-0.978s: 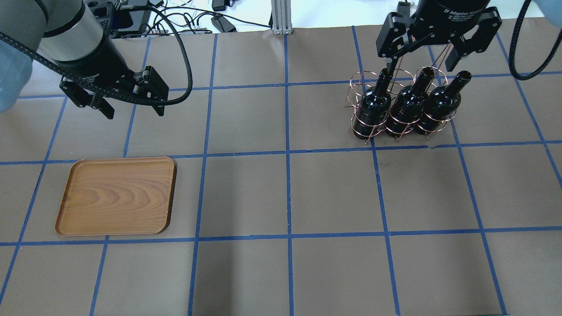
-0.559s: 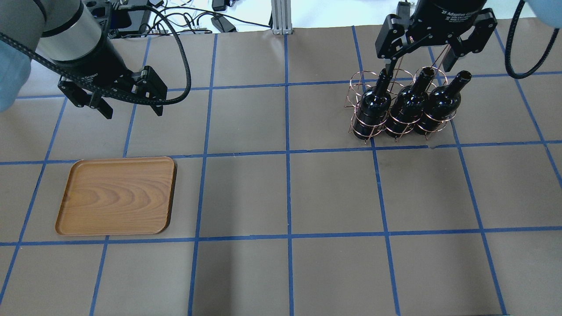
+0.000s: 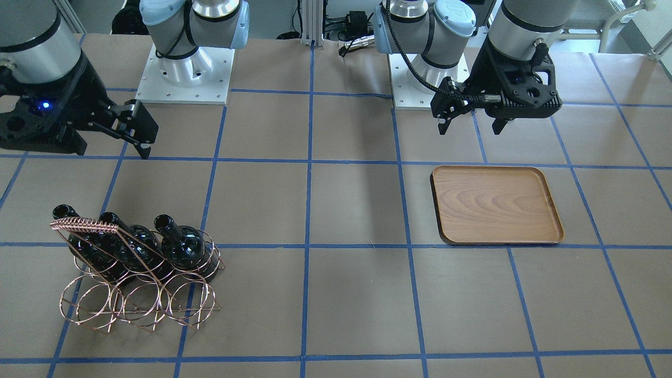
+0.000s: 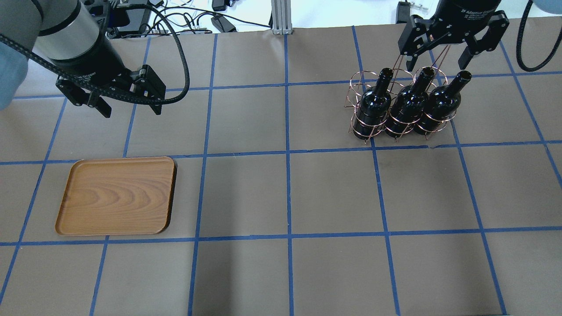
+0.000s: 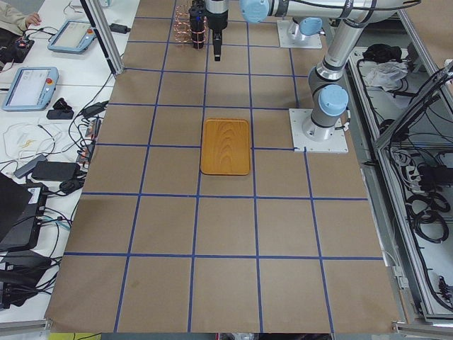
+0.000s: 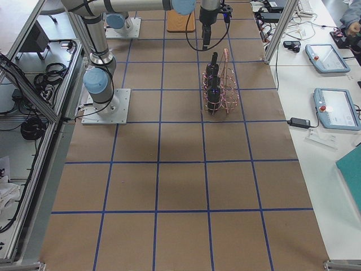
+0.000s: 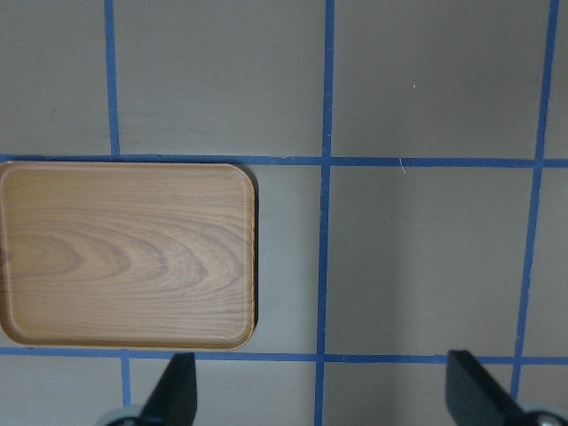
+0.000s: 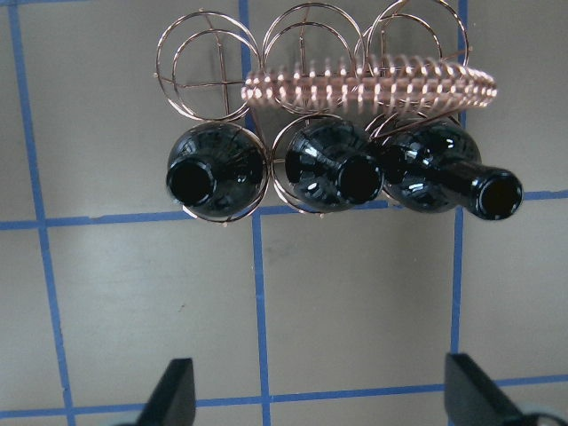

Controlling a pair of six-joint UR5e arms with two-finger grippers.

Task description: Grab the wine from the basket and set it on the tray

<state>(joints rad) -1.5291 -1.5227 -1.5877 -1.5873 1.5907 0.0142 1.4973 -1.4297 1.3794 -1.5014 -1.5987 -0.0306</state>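
Three near-black wine bottles (image 4: 408, 105) stand leaning in the copper wire basket (image 4: 358, 85) at the far right; they also show in the right wrist view (image 8: 333, 173) under the coiled handle (image 8: 373, 84). My right gripper (image 4: 438, 63) is open and empty, above and just beyond the bottle mouths, touching nothing. The wooden tray (image 4: 116, 195) lies empty at the near left, also in the left wrist view (image 7: 129, 253). My left gripper (image 4: 131, 109) is open and empty, hovering beyond the tray.
Brown paper with blue tape lines covers the table (image 4: 290, 193). Cables and boxes (image 4: 193, 17) lie along the far edge. In the front-facing view the two arm bases (image 3: 186, 68) stand at the robot's side of the table.
My right gripper has shifted to the right in the overhead view, off the leftmost bottle's neck, still open. My left gripper has hardly moved. Bottles, basket and tray are unmoved.
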